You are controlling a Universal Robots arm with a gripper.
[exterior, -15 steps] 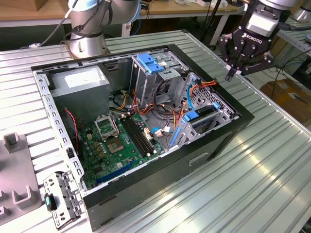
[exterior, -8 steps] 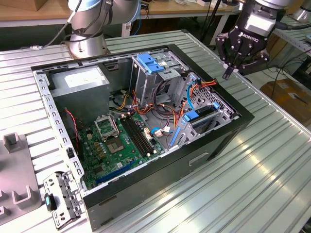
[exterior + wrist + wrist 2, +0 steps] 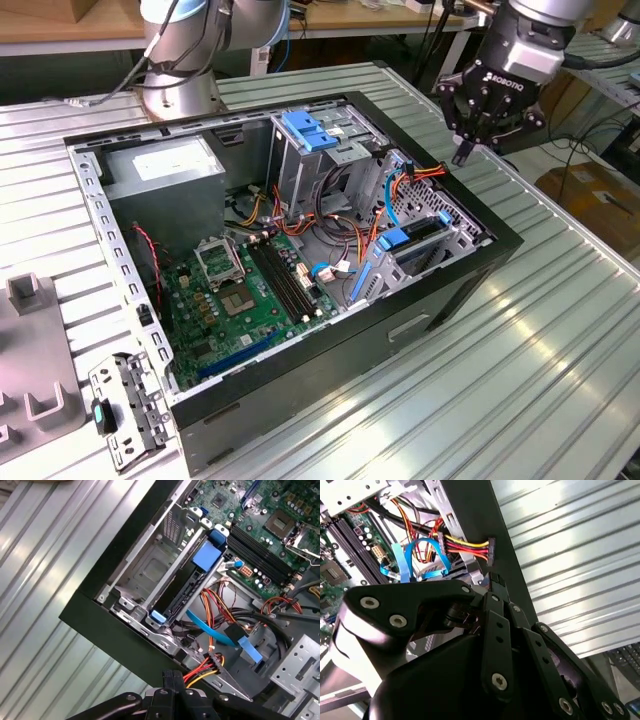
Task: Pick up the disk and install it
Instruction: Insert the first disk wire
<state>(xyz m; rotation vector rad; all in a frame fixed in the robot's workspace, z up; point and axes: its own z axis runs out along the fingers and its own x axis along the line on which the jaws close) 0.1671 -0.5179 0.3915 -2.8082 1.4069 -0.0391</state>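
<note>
**Claw hanging empty over the case edge, disk sitting in its bay**

The claw (image 3: 464, 150) is hovering in the upper right of the exterior view, just above the right-hand edge of the open computer case (image 3: 430, 300). Its fingers are pinched together to a point and are carrying nothing. Both wrist views are showing the same closed tips with the case wall below them.

Just beneath the claw, a red, yellow and orange power lead (image 3: 425, 172) is arching up beside the case wall. Further in, towards the exterior view's right of centre, the disk (image 3: 418, 236) is standing on edge inside the low drive cage (image 3: 455, 235). A blue rail is running along it and a blue pull tab is sticking out at the end nearer the motherboard (image 3: 240, 290). In the first wrist view the disk (image 3: 190, 590) is lying in one slot beside a bare metal bay.

To my eye the installing step is looking at or near its finish, though I cannot tell whether the disk is fully home. Any further press would be calling for a straight approach that avoids snagging the lead.

White lettering is showing on the claw's body, and a white sticker on the grey power-supply box (image 3: 165, 170) in the upper left. I am leaving both unread. The disk is presenting only its edge.
</note>
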